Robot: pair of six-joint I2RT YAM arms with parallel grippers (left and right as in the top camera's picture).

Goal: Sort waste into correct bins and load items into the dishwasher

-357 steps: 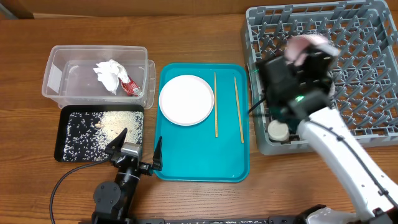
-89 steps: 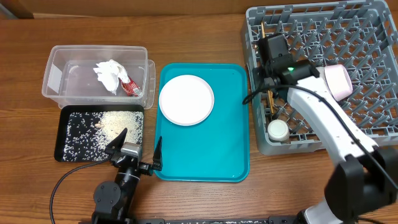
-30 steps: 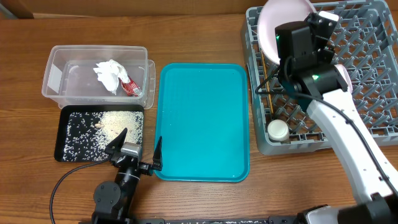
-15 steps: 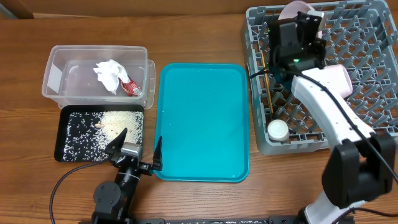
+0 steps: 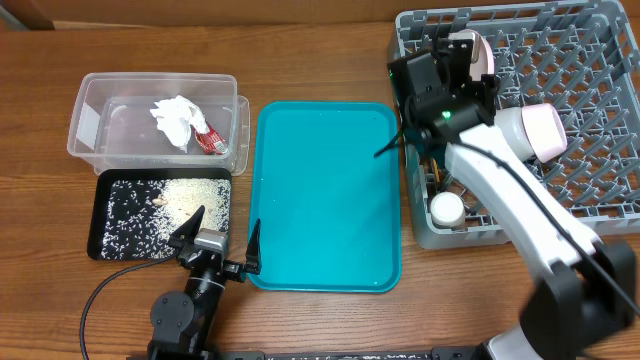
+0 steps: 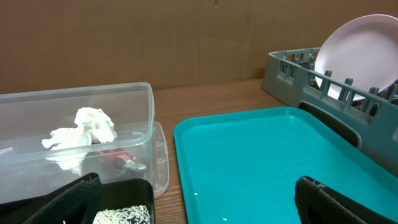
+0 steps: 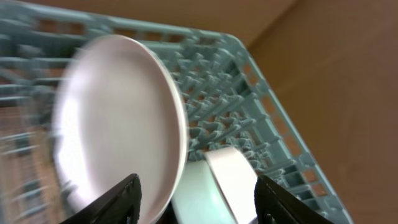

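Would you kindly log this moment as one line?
right gripper open beside plate upright in dish rack | left gripper open by black tray | napkin in clear tub

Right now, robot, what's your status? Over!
Left gripper open, empty. Right gripper open, at the plate. Plate standing on edge in the rack. Bowl beside it.

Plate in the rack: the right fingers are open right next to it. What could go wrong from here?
The plate stands on edge in the rack, close to the open right fingers; a sideways pull could tip it. The bowl lies just beside the arm, so a careless retreat might bump it.
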